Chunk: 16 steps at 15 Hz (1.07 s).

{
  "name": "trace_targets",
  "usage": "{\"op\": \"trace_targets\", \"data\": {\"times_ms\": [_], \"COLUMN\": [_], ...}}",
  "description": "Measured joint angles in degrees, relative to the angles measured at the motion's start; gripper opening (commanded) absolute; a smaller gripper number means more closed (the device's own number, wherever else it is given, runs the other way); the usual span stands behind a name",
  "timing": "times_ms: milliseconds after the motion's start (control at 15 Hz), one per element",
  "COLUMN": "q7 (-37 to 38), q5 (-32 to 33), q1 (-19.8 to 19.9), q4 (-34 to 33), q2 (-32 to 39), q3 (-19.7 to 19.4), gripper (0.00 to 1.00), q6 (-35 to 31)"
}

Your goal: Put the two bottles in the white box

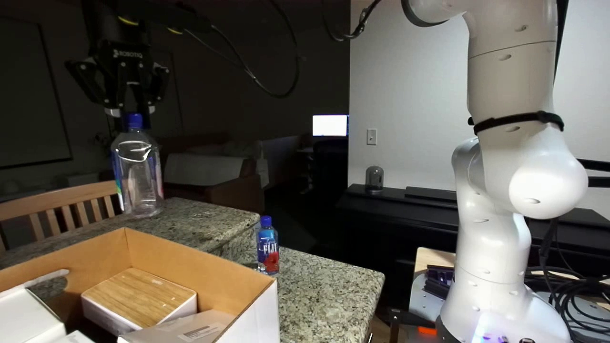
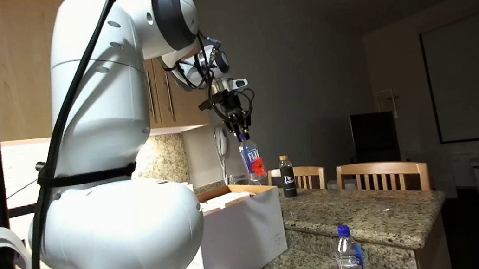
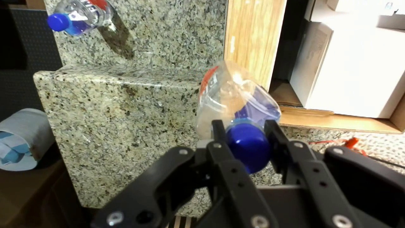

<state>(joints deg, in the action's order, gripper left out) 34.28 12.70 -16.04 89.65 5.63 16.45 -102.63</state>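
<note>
My gripper (image 1: 132,112) is shut on the blue cap of a clear bottle (image 1: 138,166) with a blue-and-red label. The held bottle hangs in the air, slightly tilted, and also shows in an exterior view (image 2: 252,158) and in the wrist view (image 3: 234,91). In the wrist view it overlaps a corner of the white box (image 3: 338,123). The box has tan inner walls (image 1: 190,262) and a white outer face (image 2: 240,242). The other blue-capped bottle (image 1: 268,247) stands upright on the lower granite counter beside the box; it also shows in an exterior view (image 2: 350,259) and the wrist view (image 3: 87,15).
Inside the box are a wood-topped block (image 1: 138,295) and white cartons (image 1: 24,317). A raised granite ledge (image 2: 362,206) runs behind the box. A dark bottle with a gold cap (image 2: 288,179) stands on it, with wooden chairs (image 2: 381,175) behind. A red-orange cord (image 3: 351,142) lies near the box.
</note>
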Motion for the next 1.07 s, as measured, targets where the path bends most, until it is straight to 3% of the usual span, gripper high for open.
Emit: {"op": "trace_targets", "data": {"times_ms": [1067], "q7": [-0.3], "q5": [-1.1], "q1": [-6.6], "q4": [-15.3], "q2": [22.7], "q3": [-4.6], "gripper": [0.14], "q6": [-0.2]}}
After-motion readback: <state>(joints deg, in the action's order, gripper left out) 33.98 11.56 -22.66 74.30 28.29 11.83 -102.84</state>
